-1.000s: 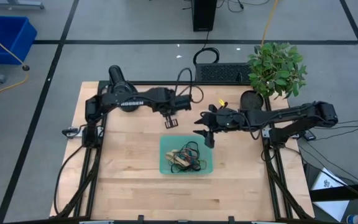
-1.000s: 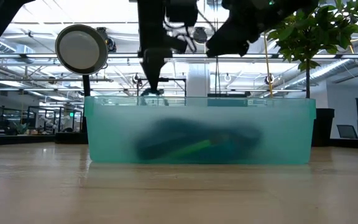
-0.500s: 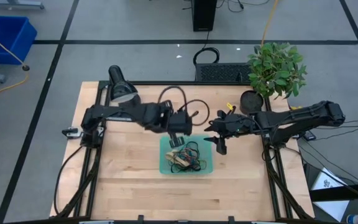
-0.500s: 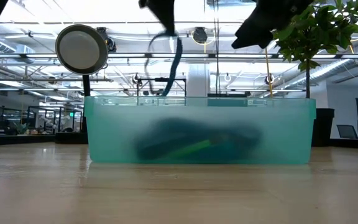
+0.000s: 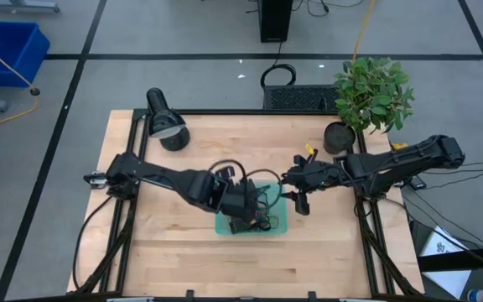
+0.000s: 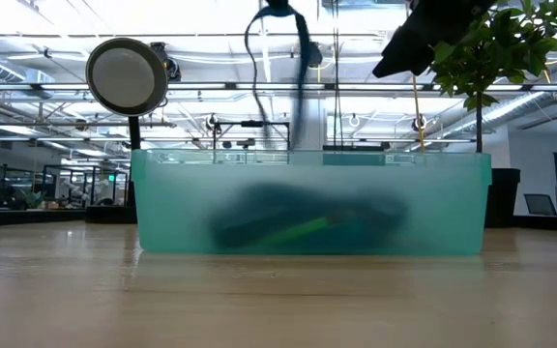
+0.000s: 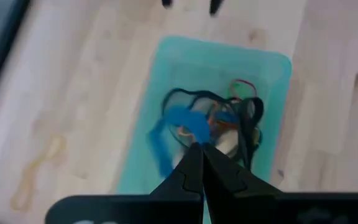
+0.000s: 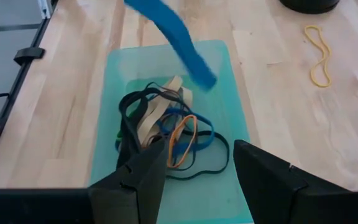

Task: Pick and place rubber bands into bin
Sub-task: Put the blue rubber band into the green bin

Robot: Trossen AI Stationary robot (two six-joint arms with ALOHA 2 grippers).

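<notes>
Left gripper point(image 7: 201, 163) clenched on floppy blue rubber band point(image 7: 185, 124), dangling over translucent teal plastic bin point(image 5: 280, 220) mid-table. Right gripper point(image 8: 197, 171) partly open, nothing held, beside bin. Tangled pile of bands point(image 8: 166, 134) inside.

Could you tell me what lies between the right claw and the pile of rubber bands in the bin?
In the right wrist view, only empty air lies between the open right claw and the rubber bands.

The bin point(image 8: 235, 118) was translucent, frosted teal plastic; the table point(image 5: 174, 252) was pale, matt wood planking; the rubber bands point(image 8: 166, 134) looked thin and dull.
</notes>
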